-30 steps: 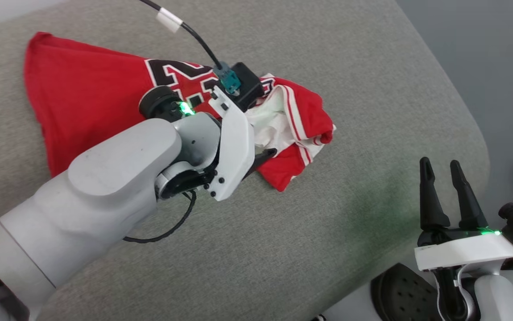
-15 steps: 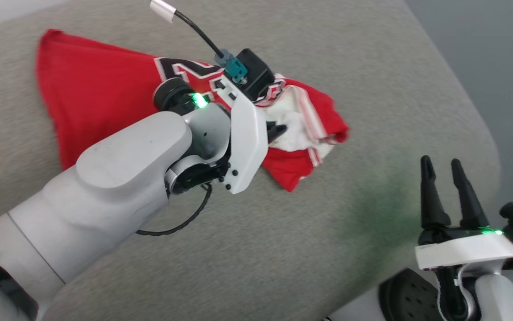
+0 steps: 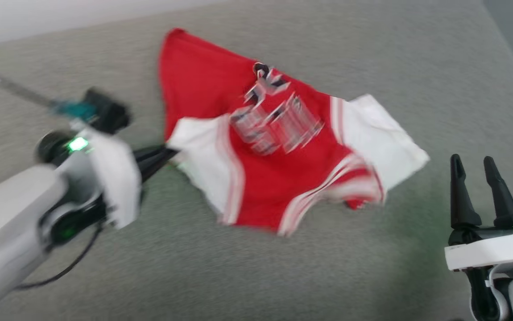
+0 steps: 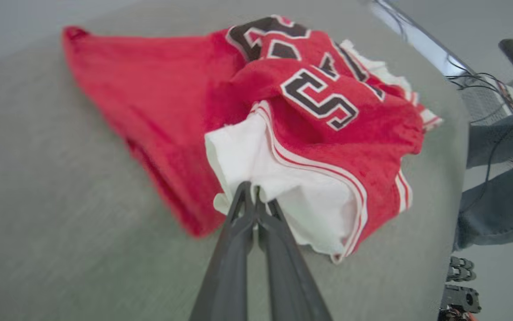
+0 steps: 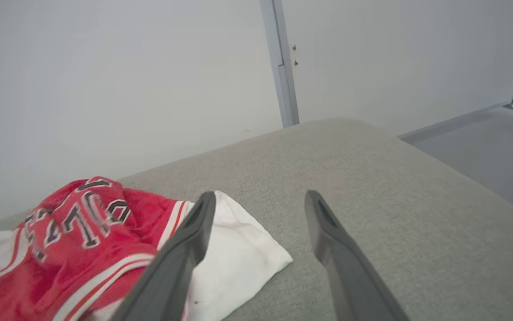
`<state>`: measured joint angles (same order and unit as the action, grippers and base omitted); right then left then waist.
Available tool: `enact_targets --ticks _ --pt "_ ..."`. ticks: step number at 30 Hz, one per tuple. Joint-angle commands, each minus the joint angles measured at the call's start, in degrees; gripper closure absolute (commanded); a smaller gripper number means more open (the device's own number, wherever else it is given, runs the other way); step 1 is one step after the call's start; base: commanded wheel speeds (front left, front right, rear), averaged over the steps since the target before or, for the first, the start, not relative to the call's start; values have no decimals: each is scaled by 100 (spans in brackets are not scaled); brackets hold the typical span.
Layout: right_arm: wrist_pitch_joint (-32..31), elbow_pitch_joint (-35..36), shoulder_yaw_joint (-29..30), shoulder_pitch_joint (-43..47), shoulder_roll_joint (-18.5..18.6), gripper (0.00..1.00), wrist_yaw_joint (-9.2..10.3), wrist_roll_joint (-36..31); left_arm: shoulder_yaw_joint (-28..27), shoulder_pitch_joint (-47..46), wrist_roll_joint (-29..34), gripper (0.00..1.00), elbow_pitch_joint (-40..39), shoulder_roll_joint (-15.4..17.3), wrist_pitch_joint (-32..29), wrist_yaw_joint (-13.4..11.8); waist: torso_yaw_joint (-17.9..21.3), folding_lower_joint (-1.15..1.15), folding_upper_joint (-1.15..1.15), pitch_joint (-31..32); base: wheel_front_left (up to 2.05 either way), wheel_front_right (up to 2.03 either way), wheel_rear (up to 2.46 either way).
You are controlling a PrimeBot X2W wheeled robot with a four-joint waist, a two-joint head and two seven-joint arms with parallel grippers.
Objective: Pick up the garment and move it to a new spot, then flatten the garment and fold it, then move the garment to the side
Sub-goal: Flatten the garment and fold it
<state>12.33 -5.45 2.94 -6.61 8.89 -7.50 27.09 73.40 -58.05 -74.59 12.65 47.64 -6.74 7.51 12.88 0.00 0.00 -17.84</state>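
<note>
The left pincer point(image 3: 167, 154) is pressed together on the edge of a white sleeve point(image 3: 198, 156) of the shirt point(image 3: 203, 89). In the left wrist view we see its two dark fingers point(image 4: 233, 240) meet at the tips with the white cloth nipped between them. Half a second ago this arm lay across the shirt near the middle of the head view, its fingers buried in a bunched heap of red and white. Now it sits at the left of the frame, fingers pointing right, and the shirt is drawn open. The whole head picture has shifted too, so we take part of that change as the camera's own. The shirt lies on the grey cushion point(image 3: 283, 276) in the centre of the frame, much blurred. The red body reaches to the upper middle, the black and white lettering is smeared in the centre, and the second white sleeve point(image 3: 377, 138) now lies flat at the right, where before it was crumpled under the striped trim. The right pincer point(image 3: 473, 159) stands at the lower right as before, fingers spread and holding nothing, apart from the shirt. In its own wrist view the second sleeve lies just beyond its left finger point(image 5: 185, 249).
</note>
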Motion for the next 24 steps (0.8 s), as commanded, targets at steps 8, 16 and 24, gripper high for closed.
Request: enact_targets --ticks 8,16,24 --pt "-410 414 123 103 133 0 2 -147 -7 825 -376 100 687 755 321 -10 -797 0 0 240 0 0 0" --pt "-722 712 137 145 187 0 2 -239 -26 818 -166 100 1676 839 554 -10 -844 0 0 254 0 0 0" --pt "-933 910 107 259 197 0 2 -275 -116 1016 -472 89 2170 541 932 -10 -752 0 0 314 0 0 0"
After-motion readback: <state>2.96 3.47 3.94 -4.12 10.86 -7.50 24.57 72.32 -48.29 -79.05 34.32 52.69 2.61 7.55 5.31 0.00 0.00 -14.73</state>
